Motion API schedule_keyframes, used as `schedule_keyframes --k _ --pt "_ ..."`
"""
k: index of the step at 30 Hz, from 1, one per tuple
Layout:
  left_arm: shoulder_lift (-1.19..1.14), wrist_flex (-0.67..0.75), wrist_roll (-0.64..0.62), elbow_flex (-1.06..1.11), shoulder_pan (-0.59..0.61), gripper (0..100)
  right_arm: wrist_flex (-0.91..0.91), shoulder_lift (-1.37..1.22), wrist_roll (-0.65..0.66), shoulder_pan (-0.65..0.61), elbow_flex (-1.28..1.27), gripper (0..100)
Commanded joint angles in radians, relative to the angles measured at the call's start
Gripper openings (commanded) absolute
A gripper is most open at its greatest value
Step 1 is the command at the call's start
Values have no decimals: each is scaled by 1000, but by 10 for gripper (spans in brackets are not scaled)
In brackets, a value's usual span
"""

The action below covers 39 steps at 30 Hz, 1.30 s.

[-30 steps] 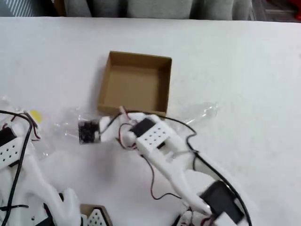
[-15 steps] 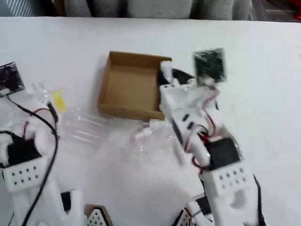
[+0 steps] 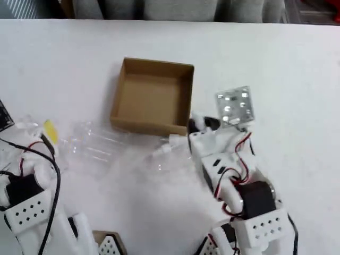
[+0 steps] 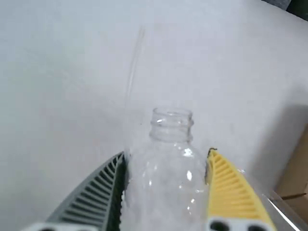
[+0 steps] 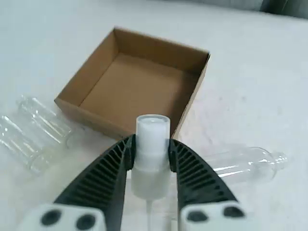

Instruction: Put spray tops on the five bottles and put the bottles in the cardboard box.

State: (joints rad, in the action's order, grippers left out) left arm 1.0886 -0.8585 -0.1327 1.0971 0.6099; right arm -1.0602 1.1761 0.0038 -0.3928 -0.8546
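- Clear plastic, a bottle (image 4: 167, 179) sat clamped between the grey and yellow fingers of my left gripper (image 4: 166, 154), out at the table's left side. Its long axis ran along my fingers, and its open, uncapped neck pointed away from my wrist.
- Loose bottles (image 3: 91, 142) lay on their sides on the table, between my left arm and the box.
- The cardboard box (image 3: 151, 126) stood mid-table, its top open.
- My right gripper (image 5: 151, 141) hung just off the box's near right corner, pinched on a white spray top (image 5: 152, 161). The head pointed toward the box and the thin tube ran back toward my wrist.
- One more clear bottle (image 5: 243, 162) lay on its side near that corner, apart from the box.
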Motion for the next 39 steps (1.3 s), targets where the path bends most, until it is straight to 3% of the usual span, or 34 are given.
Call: schedule_keyframes --k 1,13,15,21,27,39 --pt "-131 15 -8 -61 31 91 62 16 26 -53 -64 15" --pt "-961 15 -5 -499 110 91 148 10 31 -73 -215 15" --pt "-1076 9 41 -569 114 92 153 12 31 -71 -219 15" --pt "-1334 -127 112 -802 111 105 153 10 31 -73 -219 15" --pt "-1385 -310 107 -976 116 330 151 10 31 -73 -219 15" --pt "-1276 -503 107 -1082 114 343 145 10 31 -68 -221 15"
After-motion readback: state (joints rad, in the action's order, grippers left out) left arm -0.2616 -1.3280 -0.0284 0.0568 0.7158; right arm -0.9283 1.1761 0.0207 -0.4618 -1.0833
